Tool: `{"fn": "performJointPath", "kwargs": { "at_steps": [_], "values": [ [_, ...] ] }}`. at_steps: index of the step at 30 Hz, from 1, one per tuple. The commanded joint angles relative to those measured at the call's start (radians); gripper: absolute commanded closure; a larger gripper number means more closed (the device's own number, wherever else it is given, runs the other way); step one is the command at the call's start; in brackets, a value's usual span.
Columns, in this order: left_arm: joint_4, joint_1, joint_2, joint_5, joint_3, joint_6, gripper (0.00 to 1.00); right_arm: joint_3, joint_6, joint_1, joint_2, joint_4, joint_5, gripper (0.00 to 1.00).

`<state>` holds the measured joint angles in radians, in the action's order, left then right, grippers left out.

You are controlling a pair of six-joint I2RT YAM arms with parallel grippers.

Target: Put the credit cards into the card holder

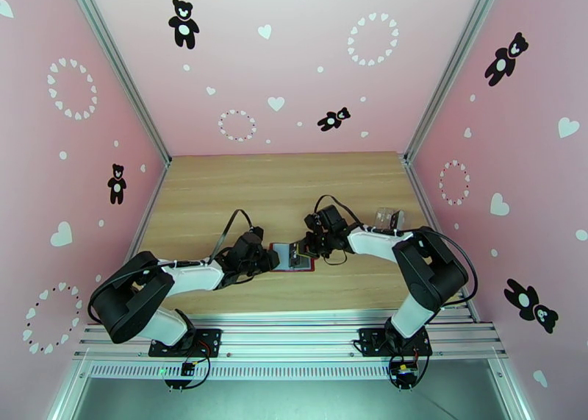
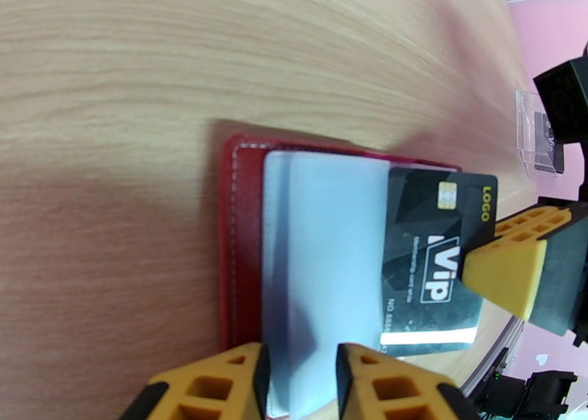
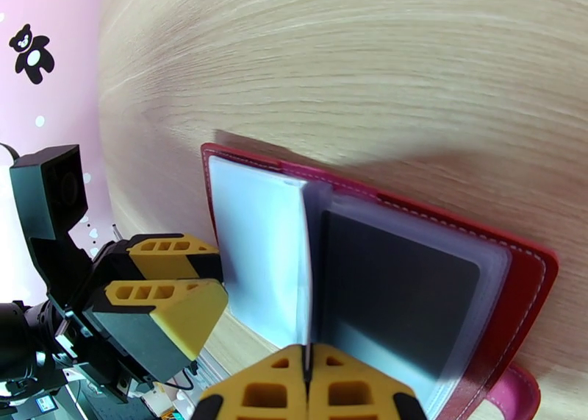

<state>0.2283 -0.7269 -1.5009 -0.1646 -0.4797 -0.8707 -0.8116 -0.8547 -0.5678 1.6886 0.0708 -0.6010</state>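
Right hand (image 3: 306,359): jaws closed on the outer long edge of a black credit card (image 2: 434,267), whose far end sits at or just inside the mouth of a clear sleeve (image 2: 323,252). Left hand (image 2: 301,357): fingers apart, tips at the card holder (image 2: 239,252), on its 6 o'clock edge in that hand's own view; pressing or hovering, cannot tell. Card holder: red, lying open on the surface (image 2: 184,61), toward 6 o'clock in the overhead view, hands at its 9 and 3 o'clock. Clear case (image 1: 388,217): at 2 o'clock, apart. Handling, judged: card light, stiff, slick, best pinched by its free edge; sleeve floppy; holder light, liable to slide unless steadied by its cover.
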Motion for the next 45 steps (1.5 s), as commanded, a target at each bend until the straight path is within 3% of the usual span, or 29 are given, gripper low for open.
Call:
{"fn": "performJointPath", "kwargs": {
  "at_steps": [1, 25, 45],
  "values": [
    [0.0, 0.004, -0.015, -0.005, 0.023, -0.01, 0.69, 0.032, -0.01, 0.0, 0.011, 0.007, 0.021, 1.0],
    [-0.004, 0.004, 0.0, -0.003, 0.03, -0.01, 0.69, 0.09, -0.073, 0.005, -0.039, -0.009, 0.093, 1.0],
    [-0.007, 0.005, -0.01, -0.01, 0.021, -0.004, 0.69, 0.058, -0.056, 0.005, 0.037, -0.037, 0.035, 1.0]
  ]
}}
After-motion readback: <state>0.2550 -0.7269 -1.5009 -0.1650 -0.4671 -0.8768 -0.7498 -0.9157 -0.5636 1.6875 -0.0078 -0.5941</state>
